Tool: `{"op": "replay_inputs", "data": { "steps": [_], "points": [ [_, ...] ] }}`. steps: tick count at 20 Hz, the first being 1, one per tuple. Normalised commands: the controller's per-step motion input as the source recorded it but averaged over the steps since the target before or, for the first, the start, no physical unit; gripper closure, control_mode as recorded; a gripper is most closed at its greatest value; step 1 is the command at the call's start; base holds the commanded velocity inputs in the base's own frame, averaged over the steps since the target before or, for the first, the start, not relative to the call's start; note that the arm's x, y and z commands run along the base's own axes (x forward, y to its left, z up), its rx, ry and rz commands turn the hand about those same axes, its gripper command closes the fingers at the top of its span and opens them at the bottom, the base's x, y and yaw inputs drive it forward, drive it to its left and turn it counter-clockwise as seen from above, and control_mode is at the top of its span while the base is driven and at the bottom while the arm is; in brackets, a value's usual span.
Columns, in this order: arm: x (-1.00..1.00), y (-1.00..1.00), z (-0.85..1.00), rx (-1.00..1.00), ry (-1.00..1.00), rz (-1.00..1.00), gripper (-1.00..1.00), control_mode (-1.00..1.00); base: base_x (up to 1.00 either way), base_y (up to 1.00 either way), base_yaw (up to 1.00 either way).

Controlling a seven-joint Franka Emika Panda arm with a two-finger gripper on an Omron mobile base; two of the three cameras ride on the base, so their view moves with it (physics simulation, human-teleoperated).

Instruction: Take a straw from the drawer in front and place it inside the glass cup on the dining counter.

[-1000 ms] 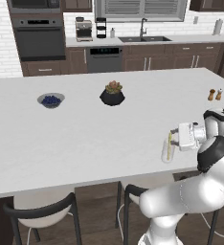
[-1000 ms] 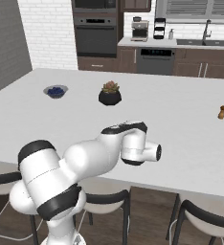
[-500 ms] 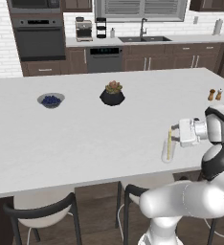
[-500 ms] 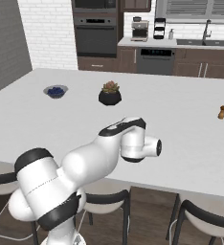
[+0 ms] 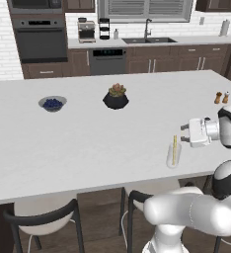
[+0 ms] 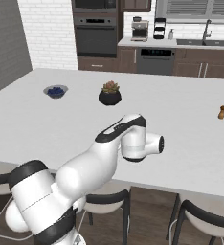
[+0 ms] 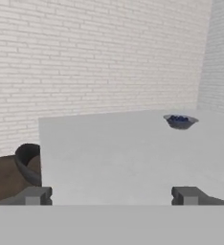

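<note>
The glass cup [image 5: 173, 157] stands on the white dining counter [image 5: 88, 143] near its front edge, on the right. The yellow straw [image 5: 174, 147] stands upright inside it, its top poking above the rim. My gripper [image 5: 182, 134] hovers just above and to the right of the cup, pointing left, open and apart from the straw. In the hand view the fingertips [image 7: 35, 195] stand wide apart with nothing between them, looking along the dining counter [image 7: 114, 153]. In the right base view my own arm hides the cup. The drawer is out of view.
A black pot with a succulent [image 5: 116, 97] sits mid-counter and a blue bowl [image 5: 52, 103] lies to its left. Two small shakers [image 5: 221, 97] stand at the right. Stools [image 5: 43, 217] are tucked under the near edge. Oven, sink and dark cabinets line the far wall.
The hand has lifted slightly up and away from the cup while the elbow swung. The straw stays in the cup and the jaws stay open.
</note>
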Motion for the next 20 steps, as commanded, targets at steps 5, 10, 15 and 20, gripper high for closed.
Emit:
{"op": "replay_inputs", "data": {
  "steps": [5, 10, 15, 20],
  "points": [
    [-0.36, 0.00, 0.24, 0.00, 0.00, -0.05, -1.00, -1.00, 0.00, 0.00, 0.00],
    [-0.31, 0.00, 0.21, 0.00, 0.02, -0.06, -1.00, -1.00, 0.00, 0.00, 0.00],
    [-0.27, 0.00, 0.20, 0.00, 0.04, -0.05, -1.00, -1.00, 0.00, 0.00, 0.00],
    [-0.13, 0.03, 0.10, -0.04, 0.10, -0.02, -1.00, -1.00, 0.00, 0.00, 0.00]
  ]
}}
